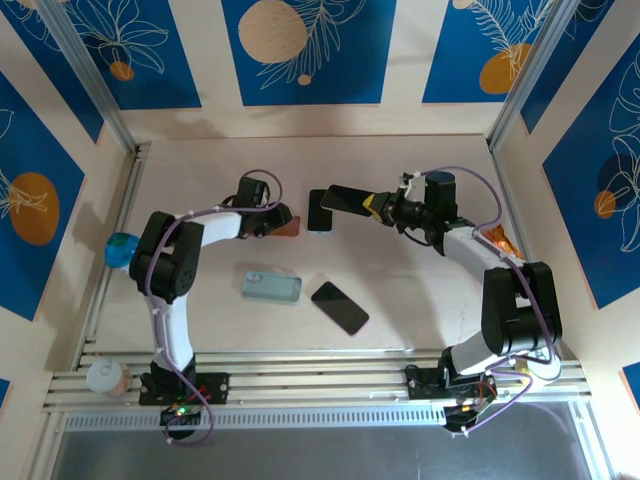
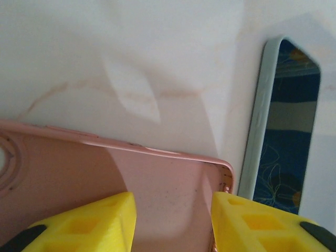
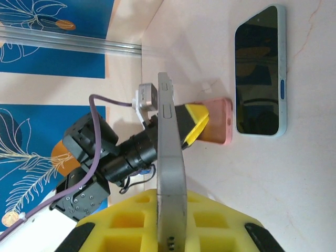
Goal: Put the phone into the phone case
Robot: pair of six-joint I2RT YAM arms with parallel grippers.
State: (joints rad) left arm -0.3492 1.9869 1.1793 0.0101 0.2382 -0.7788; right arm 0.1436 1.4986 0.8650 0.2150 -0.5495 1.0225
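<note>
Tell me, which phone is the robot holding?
The grey phone, pinched on its edge in the right gripper. The black phone and the blue-rimmed phone both lie flat on the table.

The right pincer (image 3: pixel 172 206) clamps a grey phone (image 3: pixel 170 147) edge-on, held roughly flat. Beyond it, the left pincer (image 3: pixel 195 122) meets a pink case (image 3: pixel 218 122), just beside a pale-blue phone (image 3: pixel 260 71) lying screen-up on the counter (image 3: pixel 294 184).

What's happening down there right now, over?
Right fingers shut on the phone. Left fingers at the pink case, grip unclear. Phone not in case yet. Second phone lies beside the case.
</note>
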